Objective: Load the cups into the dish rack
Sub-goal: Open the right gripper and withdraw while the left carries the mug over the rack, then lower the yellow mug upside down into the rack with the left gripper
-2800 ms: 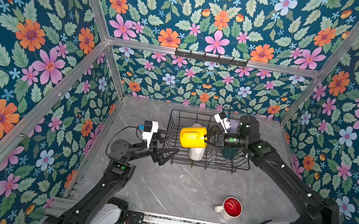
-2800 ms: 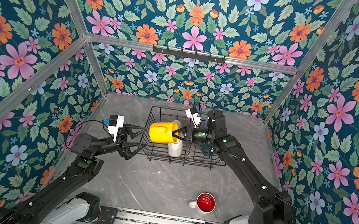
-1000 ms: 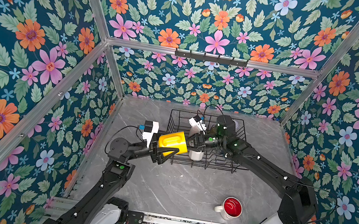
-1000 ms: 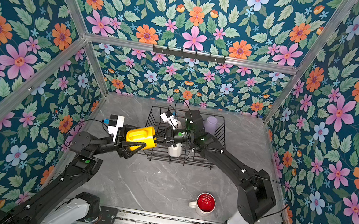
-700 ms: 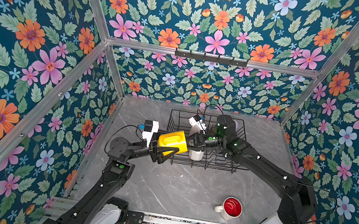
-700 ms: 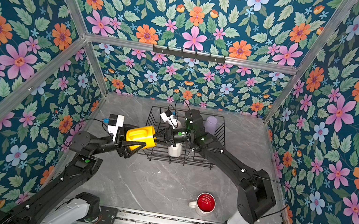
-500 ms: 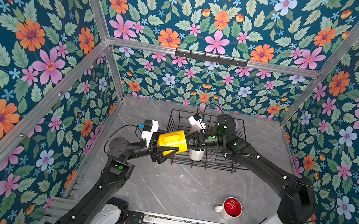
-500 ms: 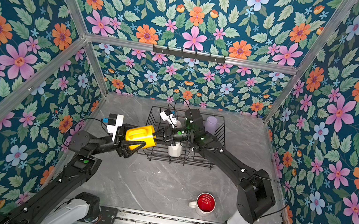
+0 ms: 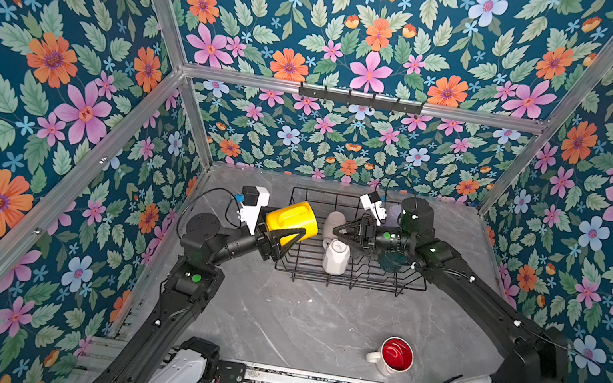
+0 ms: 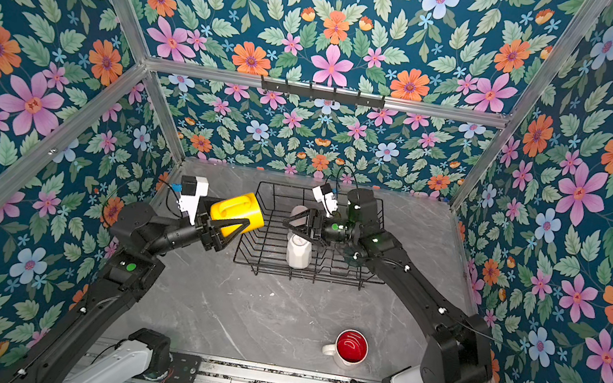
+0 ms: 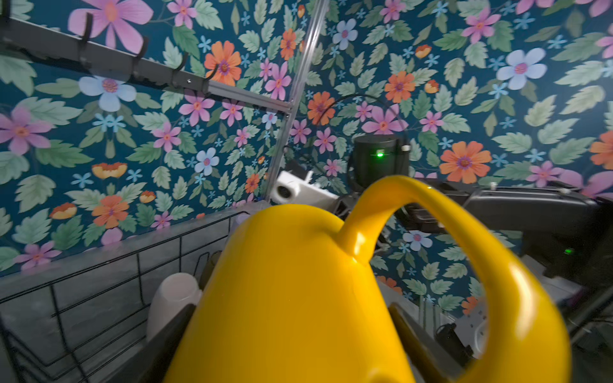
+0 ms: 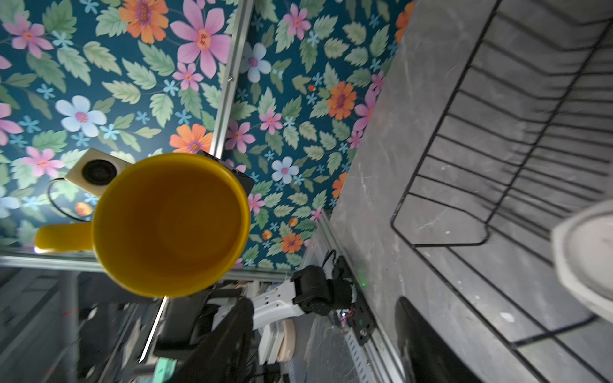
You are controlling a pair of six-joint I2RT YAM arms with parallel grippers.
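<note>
Left gripper [image 9: 290, 242] is clamped on the yellow mug [image 9: 292, 217], a finger [image 11: 172, 326] on each side of the body. The mug is off the table, tipped on its side with the handle up, hanging at the left rim of the rack [image 9: 348, 284]. Its open mouth faces the right gripper [image 9: 338, 230], which is over the rack with jaws wide apart, empty and clear of the mug. Below it a white mug [image 9: 336, 256] sits upside down in the rack, with a pink mug [image 9: 333, 222] just behind. A teal mug [image 9: 390, 262] shows under the right arm. Out front, well apart, a red-lined mug [image 9: 395, 357] stands upright on the table [image 9: 276, 314].
</note>
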